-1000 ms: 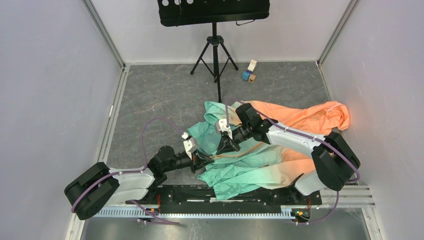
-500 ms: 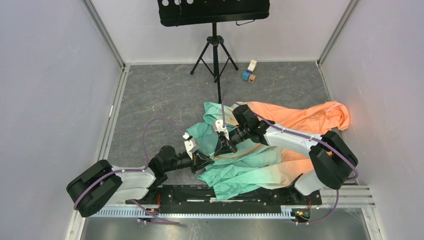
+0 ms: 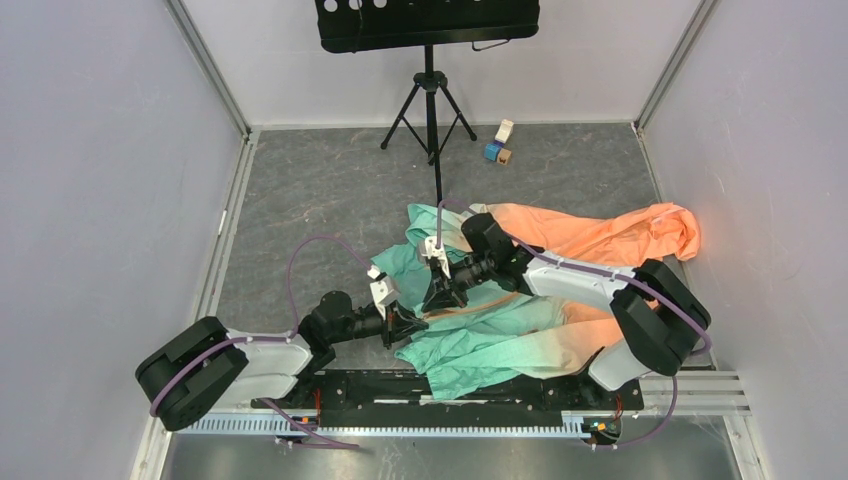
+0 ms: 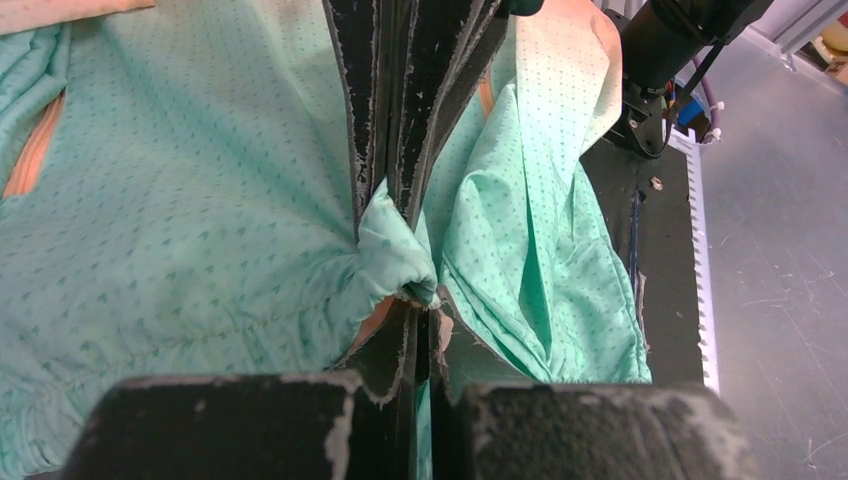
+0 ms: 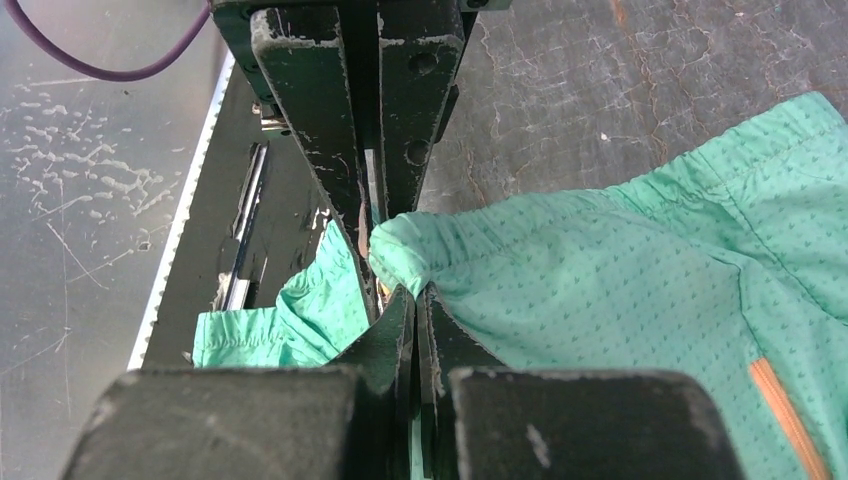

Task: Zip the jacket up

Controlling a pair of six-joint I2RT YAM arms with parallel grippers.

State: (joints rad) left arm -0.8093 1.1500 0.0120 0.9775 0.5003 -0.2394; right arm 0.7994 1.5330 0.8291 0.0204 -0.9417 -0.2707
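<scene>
The jacket [image 3: 470, 345] lies crumpled in the middle of the floor, mint green on the left and peach-orange [image 3: 600, 235] on the right. My left gripper [image 3: 413, 321] and right gripper [image 3: 434, 298] meet tip to tip over its green left part. In the left wrist view my left gripper [image 4: 421, 303] is shut on a small bunched fold of the jacket [image 4: 395, 250]. The right gripper's fingers [image 4: 400, 100] are just across it. In the right wrist view my right gripper [image 5: 414, 298] is shut on the same green edge [image 5: 600, 270]. A short orange zipper line [image 5: 785, 415] shows at the lower right.
A music stand's tripod [image 3: 430, 100] stands at the back. Small blocks [image 3: 500, 145] lie beside it. The black base plate [image 3: 500, 385] and metal rail run along the near edge. Grey walls close in on the left, right and back.
My right gripper has shifted only slightly, and the green fabric lies much as before. My left gripper has barely moved.
</scene>
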